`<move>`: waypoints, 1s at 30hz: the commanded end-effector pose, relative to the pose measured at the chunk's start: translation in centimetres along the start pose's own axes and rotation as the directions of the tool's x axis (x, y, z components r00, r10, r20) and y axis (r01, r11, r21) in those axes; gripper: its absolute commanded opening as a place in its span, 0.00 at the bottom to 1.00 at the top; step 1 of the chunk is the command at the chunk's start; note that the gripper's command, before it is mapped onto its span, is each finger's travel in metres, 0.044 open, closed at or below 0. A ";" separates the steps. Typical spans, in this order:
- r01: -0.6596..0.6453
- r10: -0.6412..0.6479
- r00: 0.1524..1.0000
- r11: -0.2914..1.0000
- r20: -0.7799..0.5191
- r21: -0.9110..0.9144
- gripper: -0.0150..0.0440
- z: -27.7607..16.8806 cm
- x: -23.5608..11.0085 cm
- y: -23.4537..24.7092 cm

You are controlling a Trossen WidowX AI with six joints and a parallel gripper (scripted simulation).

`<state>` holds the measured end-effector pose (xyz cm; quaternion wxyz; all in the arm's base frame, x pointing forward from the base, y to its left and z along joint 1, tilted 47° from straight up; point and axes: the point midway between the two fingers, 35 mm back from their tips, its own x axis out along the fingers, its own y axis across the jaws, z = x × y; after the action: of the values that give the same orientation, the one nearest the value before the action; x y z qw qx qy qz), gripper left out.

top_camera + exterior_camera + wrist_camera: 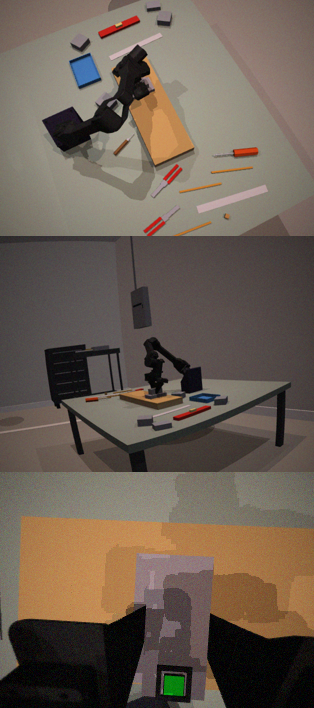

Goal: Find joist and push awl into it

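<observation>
My gripper (141,88) (155,388) (172,612) is shut on the grey stud finder (149,85) (150,396) (200,577). The stud finder lies flat across the orange floor panel (177,131) (133,396) (65,572), on it or just above it, toward the end nearer the tray. Its square indicator (174,685) is lit green in the wrist view. The blue tray (85,71) (204,397) is empty and stands beside the panel. The awl (121,146), with a brown handle, lies on the table between the arm's base and the panel. The joist is hidden.
A grey block (106,100) (178,394) lies between base and panel, partly under the arm. Another block (80,42) (220,400) is by the tray. A red level (126,24) (199,412), a pale strip (152,39), red-handled pliers (166,180) and an orange screwdriver (245,152) lie around the panel.
</observation>
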<state>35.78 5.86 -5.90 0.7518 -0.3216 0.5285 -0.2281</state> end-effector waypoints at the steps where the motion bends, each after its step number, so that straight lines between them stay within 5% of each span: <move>1: 0.006 -0.006 1.000 1.000 0.000 0.002 0.25 0.0 0.1 -1.0; 30: 0.009 -0.009 1.000 1.000 -0.001 0.000 0.25 0.0 0.1 -6.5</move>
<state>35.81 1.88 -1.74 0.7509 -0.3233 0.5283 -0.2290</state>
